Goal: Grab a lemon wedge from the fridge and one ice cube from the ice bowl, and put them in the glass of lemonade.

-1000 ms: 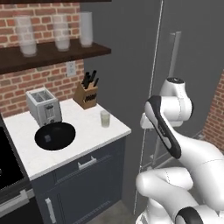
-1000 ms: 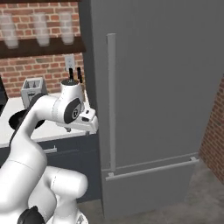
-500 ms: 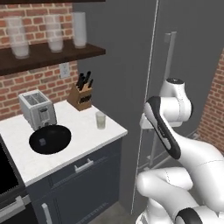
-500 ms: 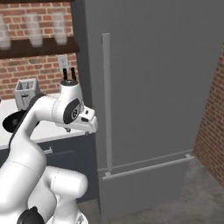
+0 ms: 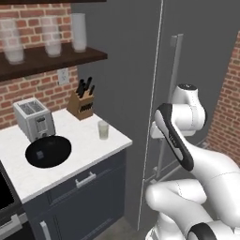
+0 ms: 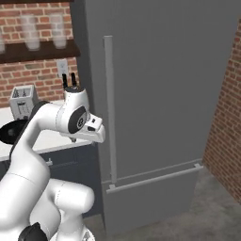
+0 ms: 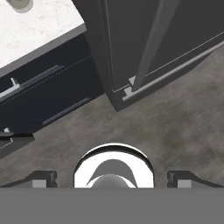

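In the left base view the whole scene is sliding left as the base drives on, bringing the closed dark grey fridge point(image 5: 206, 56) nearer, so the approach looks under way, while the matte black ice bowl point(image 5: 48, 152) and the clear glass of lemonade point(image 5: 103, 130) are sitting well off to the arm's left on the speckled white counter point(image 5: 89, 145). In the right base view the fridge's slim grey bar handle point(image 6: 109, 113) is standing just beside the hand, untouched. In the hand view the gripper point(image 7: 113, 178) is hanging fully spread and empty, pointing down at mottled grey floor point(image 7: 175, 127) with the fridge's lower edge ahead of it.

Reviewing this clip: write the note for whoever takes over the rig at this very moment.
Gripper: jaws open, empty, pointing down at the floor in front of the fridge.
Fridge: door shut, bar handle untouched; lemon wedge not in sight.
Ice bowl on the counter before the toaster, one ice cube in it.
Glass of lemonade near the counter's fridge-side edge.
Done: nothing.
Left: open fridge, take wedge, take cube, both into the glass.
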### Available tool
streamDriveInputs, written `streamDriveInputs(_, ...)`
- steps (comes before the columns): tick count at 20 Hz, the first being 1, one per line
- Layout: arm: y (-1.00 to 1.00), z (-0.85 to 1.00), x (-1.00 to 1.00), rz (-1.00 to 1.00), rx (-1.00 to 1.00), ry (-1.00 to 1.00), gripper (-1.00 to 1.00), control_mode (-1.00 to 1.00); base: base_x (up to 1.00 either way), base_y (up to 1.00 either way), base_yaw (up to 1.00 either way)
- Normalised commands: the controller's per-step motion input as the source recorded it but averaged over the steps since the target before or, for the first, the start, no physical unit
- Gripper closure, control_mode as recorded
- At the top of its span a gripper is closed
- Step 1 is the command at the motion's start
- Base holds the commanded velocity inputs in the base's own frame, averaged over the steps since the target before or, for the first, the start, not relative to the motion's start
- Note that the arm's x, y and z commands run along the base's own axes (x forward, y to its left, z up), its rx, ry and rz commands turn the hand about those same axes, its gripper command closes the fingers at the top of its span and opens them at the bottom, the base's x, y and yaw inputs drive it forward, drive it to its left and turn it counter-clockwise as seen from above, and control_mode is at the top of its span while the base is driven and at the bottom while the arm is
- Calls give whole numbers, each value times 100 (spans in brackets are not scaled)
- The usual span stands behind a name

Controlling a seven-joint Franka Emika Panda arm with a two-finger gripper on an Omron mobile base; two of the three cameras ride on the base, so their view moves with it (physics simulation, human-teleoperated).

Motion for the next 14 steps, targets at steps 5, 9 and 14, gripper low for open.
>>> streamDriveInputs(5,0,0,0,0,0,0,-100,100,-2,-22,-14)
streamDriveInputs(9,0,0,0,0,0,0,-100,100,8,-6,-14)
streamDriveInputs(14,0,0,0,0,0,0,-100,100,14,-8,-8)
